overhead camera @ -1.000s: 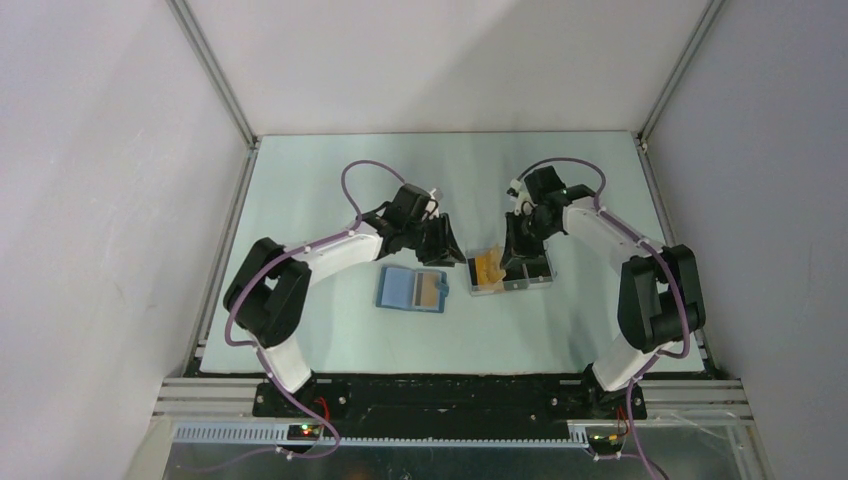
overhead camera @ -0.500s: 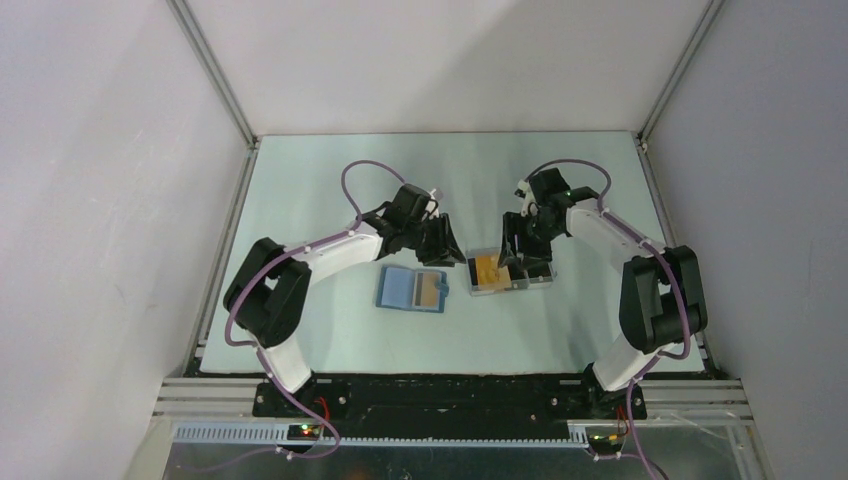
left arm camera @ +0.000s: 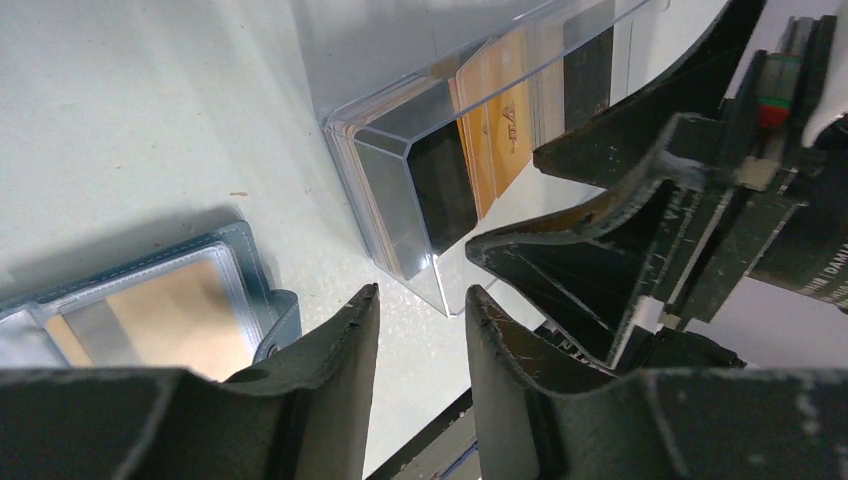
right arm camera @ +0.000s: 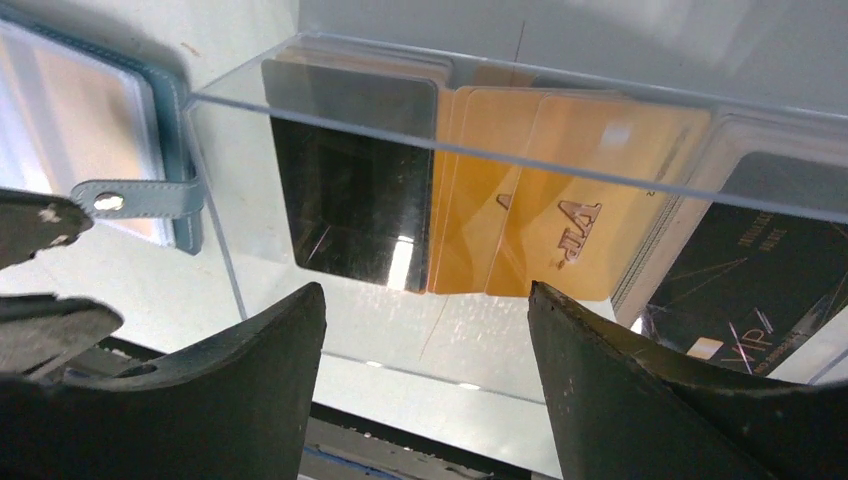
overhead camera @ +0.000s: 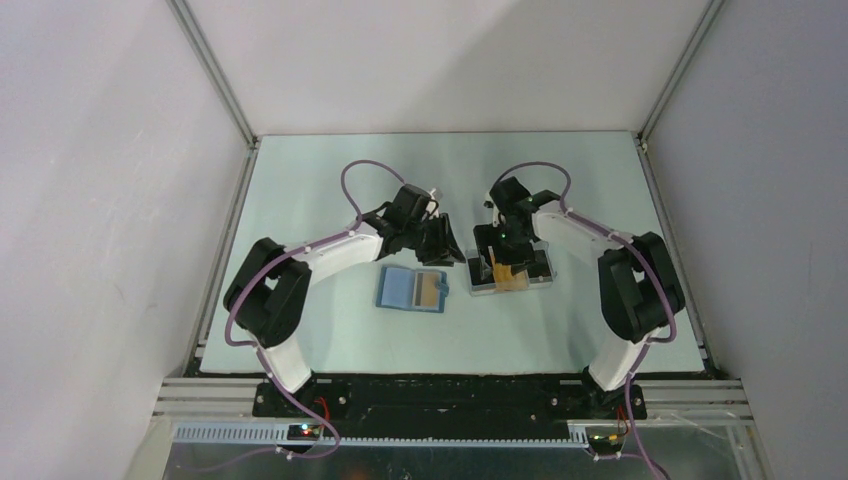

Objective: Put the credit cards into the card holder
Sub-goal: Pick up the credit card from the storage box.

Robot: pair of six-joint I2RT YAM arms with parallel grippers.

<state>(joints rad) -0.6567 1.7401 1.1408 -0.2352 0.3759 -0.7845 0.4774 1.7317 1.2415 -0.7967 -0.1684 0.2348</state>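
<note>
The blue card holder (overhead camera: 400, 290) lies open on the table with a yellow-orange card in its right pocket; its edge shows in the left wrist view (left arm camera: 245, 275) and its snap strap in the right wrist view (right arm camera: 150, 198). More credit cards stand in a clear tray (overhead camera: 475, 288): orange ones (right arm camera: 545, 225) in the middle, a glossy black one (right arm camera: 350, 200) on their left, and black ones (right arm camera: 745, 280) on their right. My right gripper (right arm camera: 425, 298) hangs wide open over the tray, holding nothing. My left gripper (left arm camera: 420, 305) hovers between holder and tray, jaws apart and empty.
The clear tray's near corner (left arm camera: 440, 285) stands just beyond my left fingertips. The right gripper's black fingers (left arm camera: 600, 150) reach close in from the right in the left wrist view. White walls and metal rails (overhead camera: 225, 100) enclose the table.
My right gripper has opened from shut and come down over the tray's orange cards. The left arm and the card holder have stayed put.
</note>
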